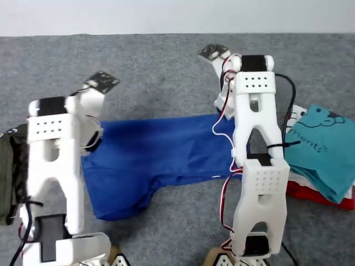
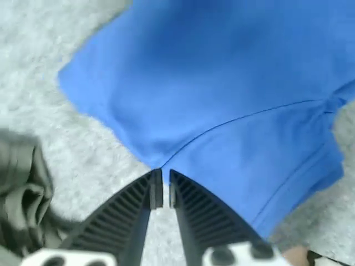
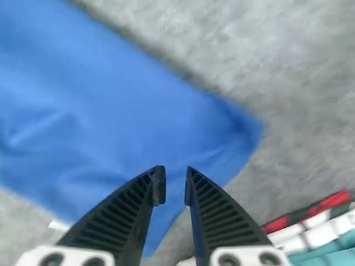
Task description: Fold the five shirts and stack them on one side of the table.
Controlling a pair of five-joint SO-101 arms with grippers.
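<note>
- Found the blue shirt (image 1: pixel 161 155) lying flat in the middle of the grey table (image 1: pixel 155 72). Stretched as a long band from the left arm (image 1: pixel 55 160) across to the right arm (image 1: pixel 258 166), with a wider lobe of cloth on the near side, closer to the left arm.
- Noted a stitched seam line across the blue cloth in the left wrist view, plus a few soft wrinkles.
- Found the left gripper (image 2: pixel 162 182) over the shirt's edge, where blue cloth meets the grey surface. Fingers almost together, with only a thin slit between them and nothing seen in it. Could not tell whether the tips touch the cloth.
- Found the right gripper (image 3: pixel 175 180) over the opposite end of the shirt, near its corner. Fingers slightly parted, with a narrow gap and nothing held.
- Logged a stack at the right side of the table, just beside the right arm: teal shirt (image 1: pixel 319 147) on top, white layer (image 1: pixel 295 180) under it, red garment (image 1: pixel 316 194) at the bottom, showing along the near edge. Strip of grey surface visible between the stack and the blue shirt's end.
- Logged a dark olive garment (image 1: pixel 8 177) bunched at the left edge of the table, beside the left arm and apart from the blue shirt.
</note>
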